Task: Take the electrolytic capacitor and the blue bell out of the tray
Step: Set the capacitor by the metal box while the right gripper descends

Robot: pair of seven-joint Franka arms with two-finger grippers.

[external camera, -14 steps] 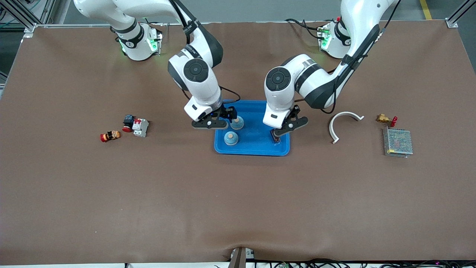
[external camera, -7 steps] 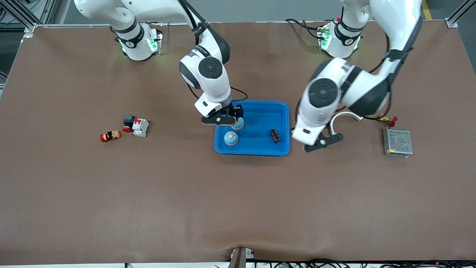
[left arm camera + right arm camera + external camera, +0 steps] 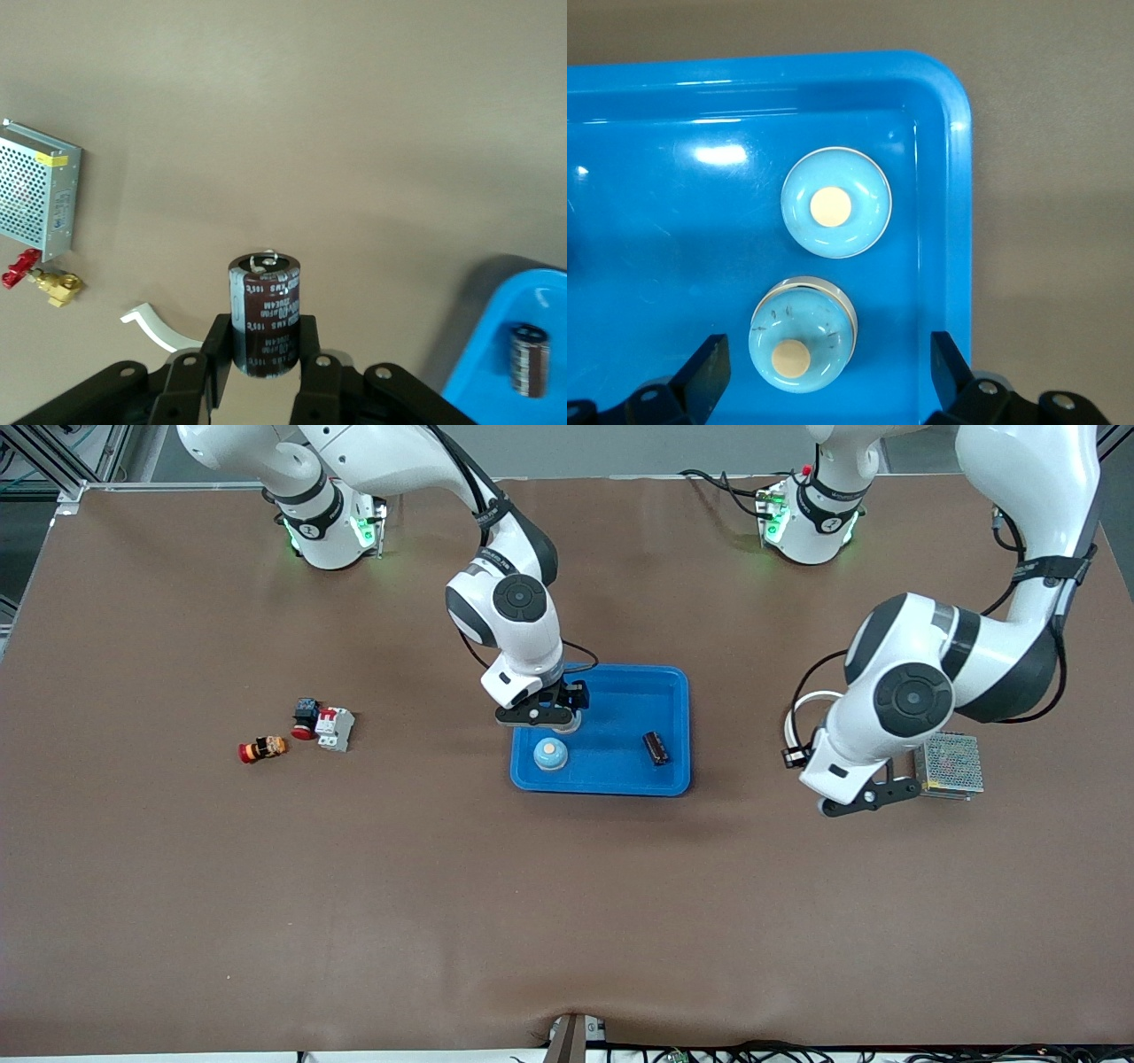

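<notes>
The left gripper [image 3: 266, 359] is clamped on a capacitor [image 3: 265, 314], above bare table [image 3: 753, 868] at 3 o'clock of the blue tray [image 3: 620, 784]. The right gripper [image 3: 824, 372] stands apart over a bell [image 3: 802, 344]; at its 6 o'clock in the front view is a second bell [image 3: 550, 755]. Another capacitor [image 3: 656, 747] lies in the tray.
</notes>
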